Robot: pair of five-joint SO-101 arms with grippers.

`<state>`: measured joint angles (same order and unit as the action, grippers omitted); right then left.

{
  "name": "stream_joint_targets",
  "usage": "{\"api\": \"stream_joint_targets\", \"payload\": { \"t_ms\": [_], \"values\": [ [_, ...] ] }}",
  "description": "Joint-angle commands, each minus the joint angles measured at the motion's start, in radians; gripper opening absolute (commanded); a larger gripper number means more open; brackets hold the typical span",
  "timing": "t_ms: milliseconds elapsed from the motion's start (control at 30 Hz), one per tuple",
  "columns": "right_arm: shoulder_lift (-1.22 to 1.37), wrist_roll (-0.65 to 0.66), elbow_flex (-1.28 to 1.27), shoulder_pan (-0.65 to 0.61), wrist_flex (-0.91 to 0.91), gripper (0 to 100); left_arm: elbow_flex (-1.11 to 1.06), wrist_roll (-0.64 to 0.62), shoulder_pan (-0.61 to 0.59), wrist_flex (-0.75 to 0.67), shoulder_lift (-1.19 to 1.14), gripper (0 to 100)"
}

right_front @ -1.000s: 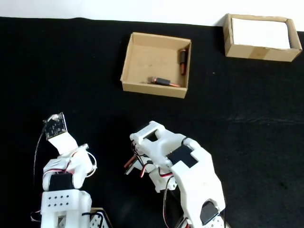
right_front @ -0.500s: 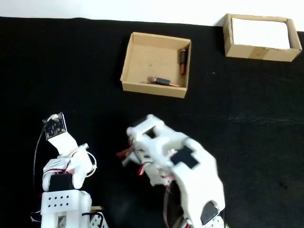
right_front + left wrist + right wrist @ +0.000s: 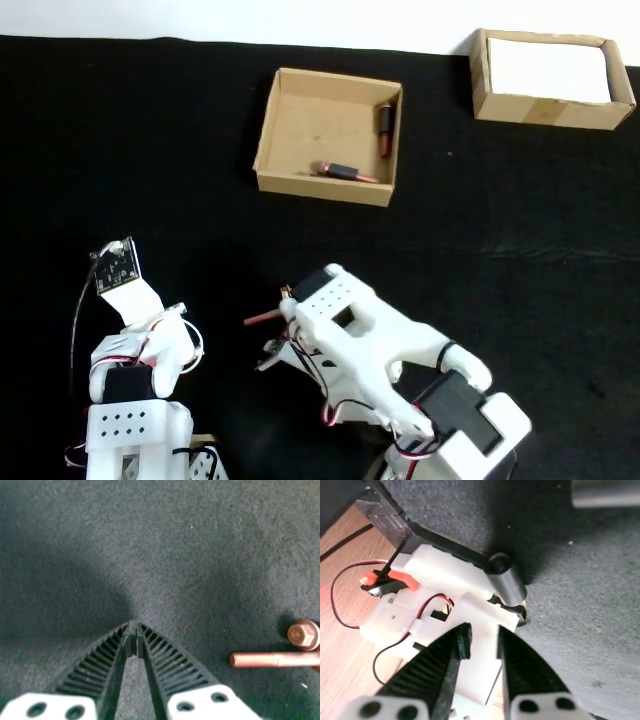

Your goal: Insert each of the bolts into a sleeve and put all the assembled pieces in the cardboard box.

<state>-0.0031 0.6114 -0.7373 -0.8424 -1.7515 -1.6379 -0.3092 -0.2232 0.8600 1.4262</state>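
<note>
black cloth [image 3: 120,130] covers the table. landmark = the open cardboard box [image 3: 315,115], mid-table on the far side from the arms.

right arm [image 3: 390,370]: near side of the box, well apart from it, wrist end turned toward the left arm. right gripper [image 3: 482,632]: fingers a narrow gap apart, nothing between them.

left arm [image 3: 135,370]: near side of the box and off to its left, well apart, folded up. left gripper [image 3: 132,630]: fingers pressed together at the tips, holding nothing, over bare cloth.

second box [image 3: 540,110]: off the box's far right corner, apart from it, white sheet inside.

in the box: a bolt-in-sleeve piece [image 3: 385,130] along the right wall, another piece [image 3: 340,171] along the near wall.

black sleeve [image 3: 506,580]: up against a white base block [image 3: 435,575] with red wires, at the cloth's edge. can't place it relative to the box.

copper bolt [image 3: 262,318]: near side of the box, between the two arms, just beside the right arm's wrist. its shaft [image 3: 272,659] lies level, thread end toward the left gripper. can't tell if it touches the cloth.

copper hex head [image 3: 303,634]: just beside that shaft.
</note>
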Motion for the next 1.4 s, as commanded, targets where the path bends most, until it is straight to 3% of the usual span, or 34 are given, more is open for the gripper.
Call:
{"api": "stream_joint_targets", "payload": {
  "t_ms": [0, 200, 600, 1000, 1367],
  "values": [
    [0.033, 0.011, -0.039, -0.018, -0.016, 19.3, 0.010, -0.002, -0.012, 0.003, 0.013, 3],
    [0.166, 0.021, -0.002, -0.050, -0.016, 21.3, 0.010, -0.002, -0.012, 0.003, 0.015, 3],
    [0.163, 0.051, -0.001, -0.165, -0.016, 21.3, 0.012, -0.002, -0.012, 0.003, 0.015, 3],
    [0.437, 0.112, 0.145, -0.185, -0.013, 21.3, 0.010, -0.002, -0.012, 0.003, 0.016, 3],
    [0.455, 0.107, 0.206, -0.245, -0.013, 21.3, 0.010, -0.002, -0.012, 0.003, 0.016, 3]
  ]
}}
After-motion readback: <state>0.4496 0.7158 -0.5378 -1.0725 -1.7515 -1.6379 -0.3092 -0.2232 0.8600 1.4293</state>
